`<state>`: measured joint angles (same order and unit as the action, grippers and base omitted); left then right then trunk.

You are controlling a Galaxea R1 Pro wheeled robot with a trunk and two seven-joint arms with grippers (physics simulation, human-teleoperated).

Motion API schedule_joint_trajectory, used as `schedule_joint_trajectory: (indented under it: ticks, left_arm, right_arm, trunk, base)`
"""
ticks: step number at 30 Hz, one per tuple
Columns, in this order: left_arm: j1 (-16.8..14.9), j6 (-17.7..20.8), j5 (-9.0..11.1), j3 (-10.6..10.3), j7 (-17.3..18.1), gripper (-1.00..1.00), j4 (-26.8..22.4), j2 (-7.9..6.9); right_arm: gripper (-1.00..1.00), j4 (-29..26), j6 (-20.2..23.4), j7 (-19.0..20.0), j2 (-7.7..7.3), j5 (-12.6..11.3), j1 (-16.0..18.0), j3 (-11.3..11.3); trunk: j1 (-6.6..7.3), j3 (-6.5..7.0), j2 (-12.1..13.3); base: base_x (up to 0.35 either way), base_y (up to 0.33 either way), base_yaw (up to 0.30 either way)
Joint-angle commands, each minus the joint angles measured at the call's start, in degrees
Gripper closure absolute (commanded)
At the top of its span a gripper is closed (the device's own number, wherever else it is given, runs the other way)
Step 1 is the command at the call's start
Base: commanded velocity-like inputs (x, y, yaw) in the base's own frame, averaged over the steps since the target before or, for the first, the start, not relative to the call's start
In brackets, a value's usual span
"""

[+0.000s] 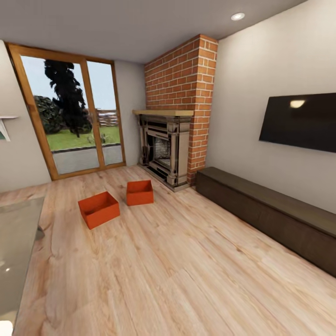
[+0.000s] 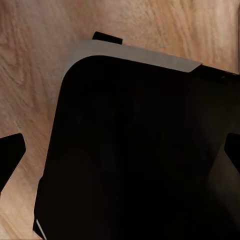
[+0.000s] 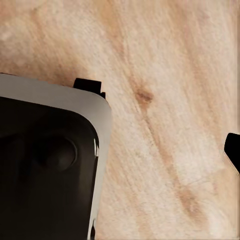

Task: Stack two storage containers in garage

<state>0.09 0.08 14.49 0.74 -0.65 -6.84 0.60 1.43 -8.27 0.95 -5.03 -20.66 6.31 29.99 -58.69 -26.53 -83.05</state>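
Nothing of the task appears done yet: both storage containers sit on the light wood-plank floor [image 1: 186, 261] of the living room, the nearer storage container [image 1: 98, 209] at about eleven o'clock from the robot and the farther storage container [image 1: 139, 192] just beyond it, toward the brick fireplace [image 1: 170, 144]. They lie near each other, apart and empty. The wrist views look down on the robot's dark base [image 2: 140, 150] and planks; each gripper's dark fingertips [image 2: 10, 155] stand wide apart, holding nothing. Approach, pick-up, carrying and stacking all remain.
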Motion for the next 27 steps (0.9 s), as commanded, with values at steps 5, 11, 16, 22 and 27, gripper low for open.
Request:
schedule_joint_trajectory:
  ticks: [5, 11, 16, 22, 27]
  left_arm:
    - [0.01, 0.0, 0.27, 0.06, -0.05, -1.0, -0.07, 0.01]
    - [0.0, 0.01, 0.27, 0.05, 0.02, -1.0, -0.04, 0.01]
    - [0.0, 0.0, 0.27, 0.05, 0.08, -1.0, -0.04, 0.01]
    - [0.01, 0.01, 0.27, 0.05, 0.2, -1.0, -0.02, 0.01]
    - [0.0, 0.01, 0.27, 0.03, 0.23, -1.0, -0.02, 0.01]
  right_arm:
    - [-1.0, 0.15, -0.16, 0.1, 0.02, -0.46, 0.08, 0.55]
    - [-1.0, 0.15, -0.25, 0.1, 0.02, -0.44, 0.08, 0.56]
    - [-1.0, 0.15, -0.25, 0.1, 0.02, -0.57, 0.08, 0.31]
    - [-1.0, 0.15, -0.26, 0.1, 0.02, -0.87, 0.08, 0.02]
    - [-1.0, 0.15, -0.28, 0.12, 0.0, -0.54, 0.07, 0.44]
  trunk:
    - [-0.03, -0.05, -0.02]
    - [-0.03, -0.05, -0.02]
    - [-0.03, -0.05, -0.02]
    - [-0.03, -0.05, -0.02]
    - [-0.03, -0.05, -0.02]
  base:
    - [0.334, 0.0, 0.0]
    - [0.334, 0.0, 0.0]
    - [0.334, 0.0, 0.0]
    - [0.334, 0.0, 0.0]
    - [0.334, 0.0, 0.067]
